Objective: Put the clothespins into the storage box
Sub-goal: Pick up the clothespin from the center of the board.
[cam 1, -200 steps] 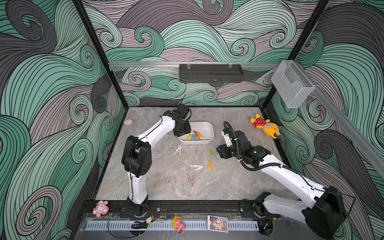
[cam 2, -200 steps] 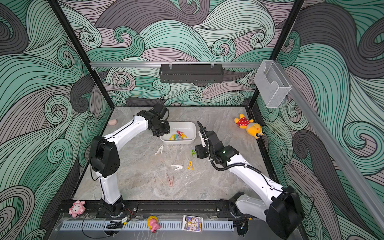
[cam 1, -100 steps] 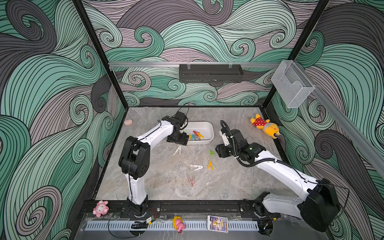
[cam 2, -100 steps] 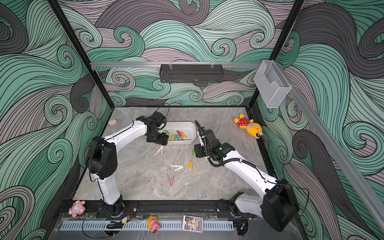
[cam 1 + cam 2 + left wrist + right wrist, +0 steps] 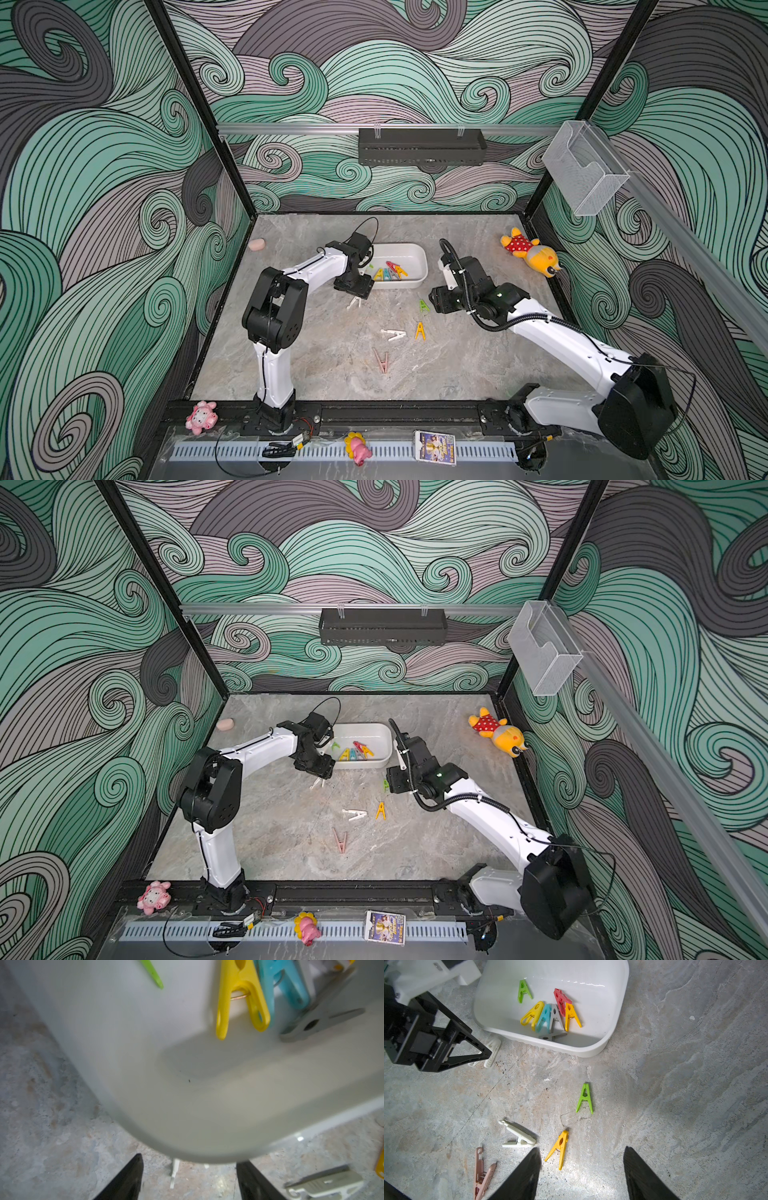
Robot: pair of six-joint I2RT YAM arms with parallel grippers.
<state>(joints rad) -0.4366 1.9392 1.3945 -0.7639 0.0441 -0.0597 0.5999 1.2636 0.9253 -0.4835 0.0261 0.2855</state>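
Top views: shallow white plastic storage box mid-table, coloured plastic clothespins piled inside; five lie loose on the grey table.
Left wrist: box blurred, cut off; left gripper parted, empty; white peg half hidden by the rim.
Right wrist: right gripper parted, empty; green peg points its narrow end toward the box.

The shallow white plastic storage box sits far-centre on the grey marbled tabletop, with a cluster of coloured plastic clothespins in its near half. Near of it, a white plastic clothespin lies beside its left corner and a green plastic clothespin off its right. Nearer lie a cream plastic clothespin, a yellow plastic clothespin right of it, and nearest a pink plastic clothespin.
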